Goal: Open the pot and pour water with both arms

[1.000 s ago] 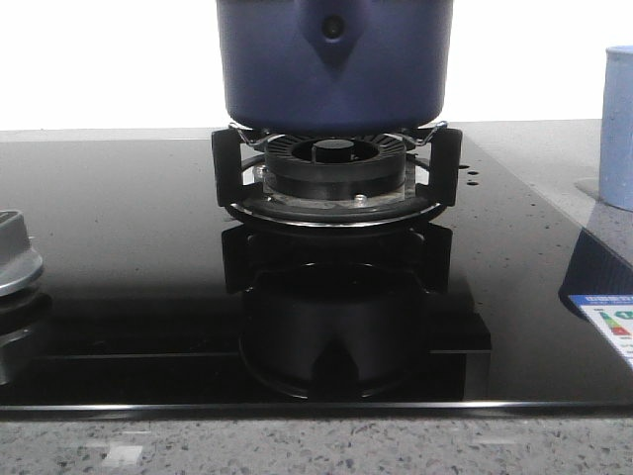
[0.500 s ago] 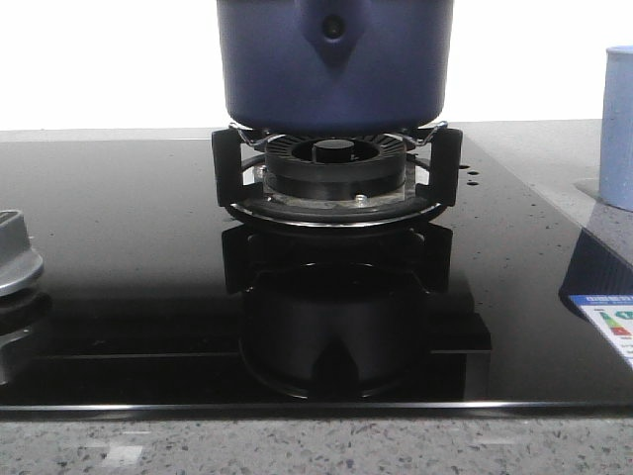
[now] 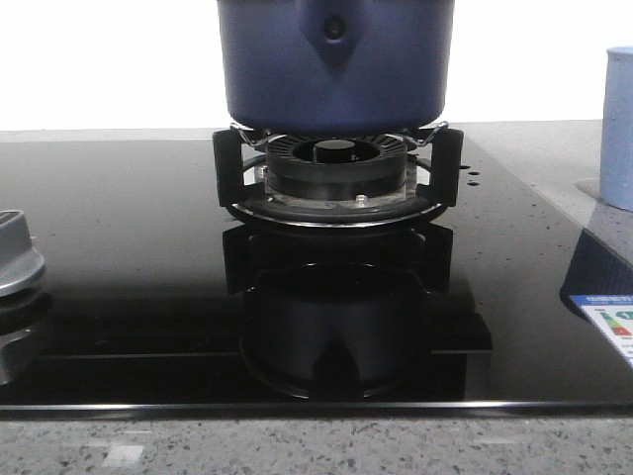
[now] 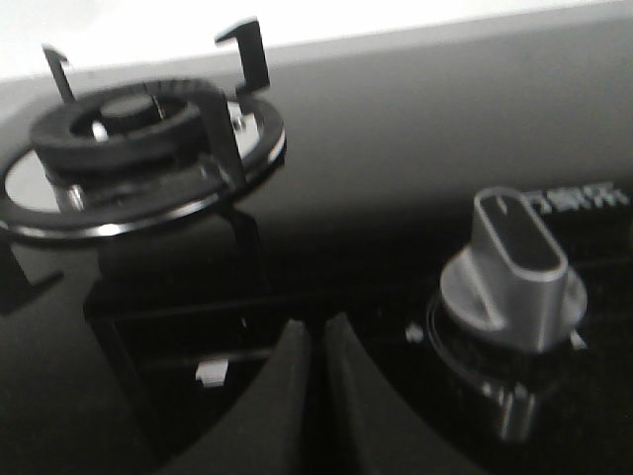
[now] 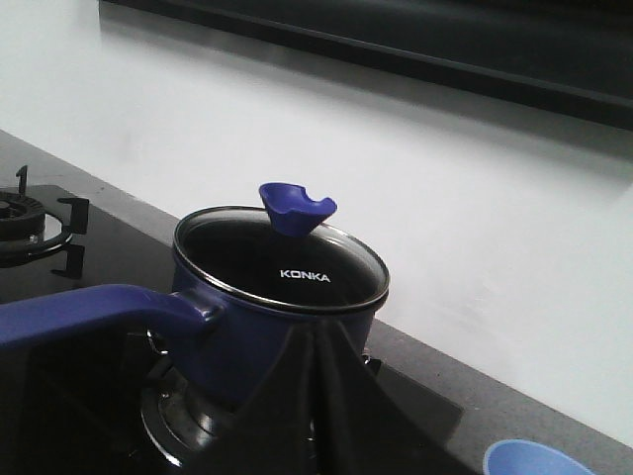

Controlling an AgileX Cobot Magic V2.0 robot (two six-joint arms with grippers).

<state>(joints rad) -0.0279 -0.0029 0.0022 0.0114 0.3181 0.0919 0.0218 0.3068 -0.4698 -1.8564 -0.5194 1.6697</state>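
Right gripper (image 5: 315, 396): fingers closed together, empty, short of the pot (image 5: 272, 336). Pot seated on the burner (image 3: 336, 173), glass lid (image 5: 282, 259) on. Risk: closed fingers striking the knob (image 5: 295, 206), dislodging the lid.

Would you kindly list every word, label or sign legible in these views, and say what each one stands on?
"KONKA": white letters on the glass lid of the pot.
Coloured energy-style label at the right edge of the black cooktop: print too small to read.
Pale characters on the cooktop behind the silver knob: too blurred to read.
Nothing else is legible.
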